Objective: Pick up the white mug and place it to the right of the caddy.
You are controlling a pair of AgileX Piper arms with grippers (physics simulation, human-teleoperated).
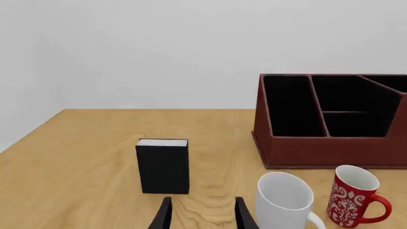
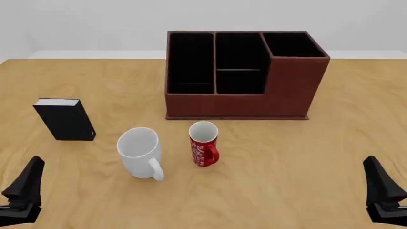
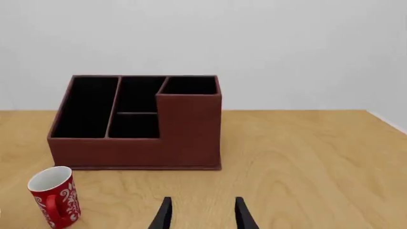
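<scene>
White mug (image 2: 139, 151) is standing upright on the table (image 2: 286, 157), toward the near edge and left of the middle, with its loop handle turned toward the near edge and nothing gripping it. Going from left to right across the table: a small black box with a white top (image 2: 64, 119) is standing nearest the left edge, well apart from the rest; the white mug is sitting next, a little nearer the near edge; a slimmer red mug with white script (image 2: 203, 143) is standing just beside it, close but not touching. Behind both mugs, toward the far edge, the caddy (image 2: 245, 76) is showing 3 black-lined compartments, its rightmost section rising taller than the other 2. Bare wood is lying between the caddy's right side and the table's right edge.

The left gripper (image 1: 201, 212) is hovering at the near left corner, its 2 fingers spread apart and holding nothing, pointing between the black box and the white mug. The right gripper (image 3: 200, 212) is hovering at the near right corner, fingers likewise parted and holding nothing, facing the caddy's taller end.
</scene>
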